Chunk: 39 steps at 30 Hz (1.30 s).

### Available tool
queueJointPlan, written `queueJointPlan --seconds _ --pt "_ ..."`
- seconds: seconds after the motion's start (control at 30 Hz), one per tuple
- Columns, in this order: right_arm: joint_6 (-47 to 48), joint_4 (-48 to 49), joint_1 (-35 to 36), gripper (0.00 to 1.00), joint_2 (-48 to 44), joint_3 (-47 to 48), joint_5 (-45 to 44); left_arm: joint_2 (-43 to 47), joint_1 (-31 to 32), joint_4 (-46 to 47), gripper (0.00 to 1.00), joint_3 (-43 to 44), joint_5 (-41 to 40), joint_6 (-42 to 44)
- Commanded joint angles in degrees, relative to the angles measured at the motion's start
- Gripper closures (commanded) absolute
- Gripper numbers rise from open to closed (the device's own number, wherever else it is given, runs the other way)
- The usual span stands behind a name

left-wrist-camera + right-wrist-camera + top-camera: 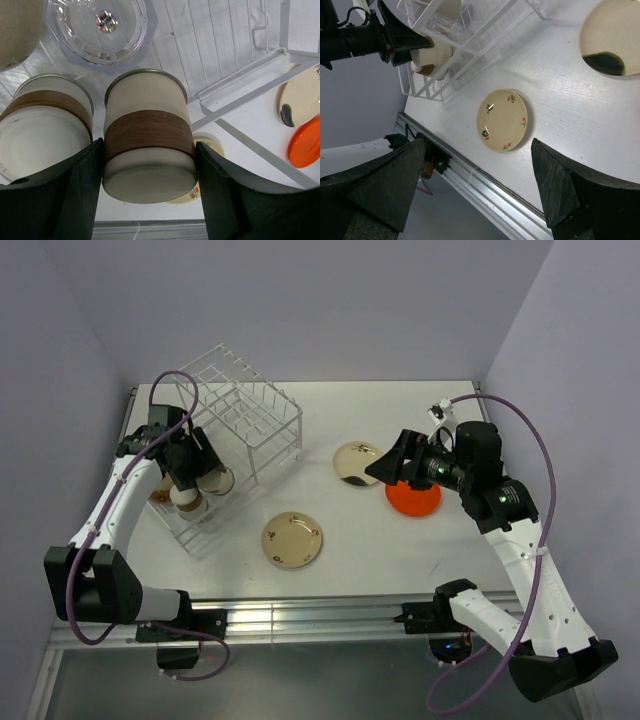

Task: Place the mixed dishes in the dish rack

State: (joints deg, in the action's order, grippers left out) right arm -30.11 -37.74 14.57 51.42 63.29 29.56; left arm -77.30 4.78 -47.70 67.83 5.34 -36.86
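My left gripper [207, 475] [148, 152] is shut on a metal cup [147, 135] [217, 480] with a brown band, held base-up over the low tray of the white dish rack [245, 410] [240, 82]. A second banded metal cup [45, 125] [187, 497] stands just left of it. A clear glass [102, 27] and a beige cup [15, 30] lie beyond. My right gripper [385, 465] [480, 192] is open and empty above the table. Cream plates [292, 539] [503, 120] [355, 462] [612, 37] and an orange plate [413, 497] [306, 142] lie on the table. No white bowl shows.
The rack's tall slotted section [465, 30] stands at the back left, its low tray [200, 525] toward the near edge. An aluminium rail [320, 615] [485, 175] runs along the table's front edge. Grey walls close in the back and both sides.
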Motion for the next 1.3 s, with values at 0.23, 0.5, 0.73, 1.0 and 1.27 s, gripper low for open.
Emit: queueJointPlan --seconds 0.23,0.5,0.73,1.0,1.27 --pt "1.0 0.9 -0.9 0.06 -1.3 -0.5 0.5 -3.6 -0.2 1.8 0.98 1.3 0.0 0.8" --pt "1.1 1.3 -0.9 0.06 -1.1 -1.2 0.8 -6.8 -0.2 1.6 0.89 2.8 -0.4 1.3" --pt "0.5 1.4 -0.9 0.06 -1.0 -2.1 0.7 -8.0 -0.2 1.2 0.55 4.4 -1.1 1.4" --pt "-1.7 3.2 0.3 0.07 -0.1 -6.1 2.3 -7.3 -0.2 1.9 0.36 2.8 -1.2 1.0" --pt "-2.8 3.4 6.5 0.07 2.1 -7.0 -2.2 -7.0 -0.1 2.1 0.19 1.9 -1.3 1.2"
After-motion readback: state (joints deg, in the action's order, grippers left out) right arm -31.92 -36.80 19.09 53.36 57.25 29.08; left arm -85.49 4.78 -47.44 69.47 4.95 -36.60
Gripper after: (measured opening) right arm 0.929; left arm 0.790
